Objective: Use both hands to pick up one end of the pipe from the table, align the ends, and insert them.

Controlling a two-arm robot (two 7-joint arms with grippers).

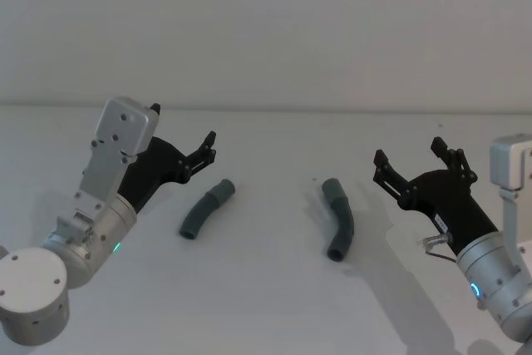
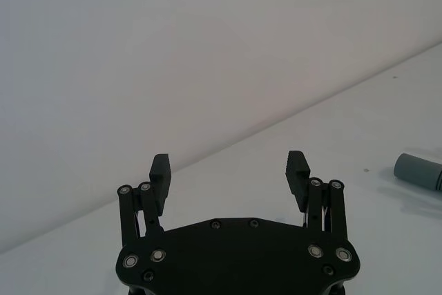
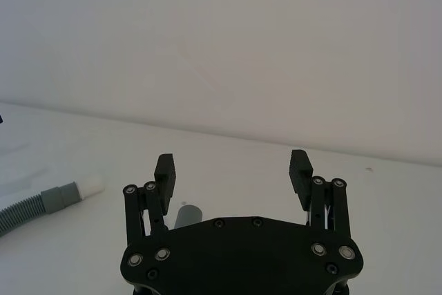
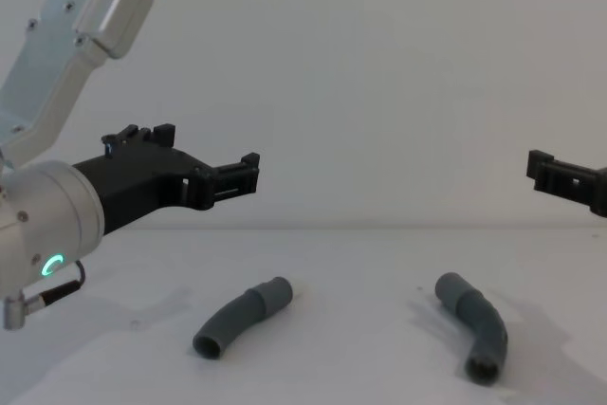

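Observation:
Two bent dark-grey ribbed pipe pieces lie apart on the white table (image 1: 266, 305). The left piece (image 1: 208, 209) (image 4: 242, 318) ends in a white tip (image 4: 287, 284) (image 3: 90, 186) that points toward the right piece (image 1: 339, 220) (image 4: 474, 324), whose grey cuff (image 3: 186, 213) faces back. My left gripper (image 1: 183, 125) (image 4: 209, 147) (image 2: 228, 166) hovers open and empty above and behind the left piece. To the right of the right piece and off the table, my right gripper (image 1: 409, 152) (image 3: 233, 167) hangs open and empty. A grey pipe end (image 2: 418, 170) shows at the left wrist view's edge.
A plain white wall (image 1: 266, 31) rises behind the table's far edge. Bare table lies between the two pieces and in front of them.

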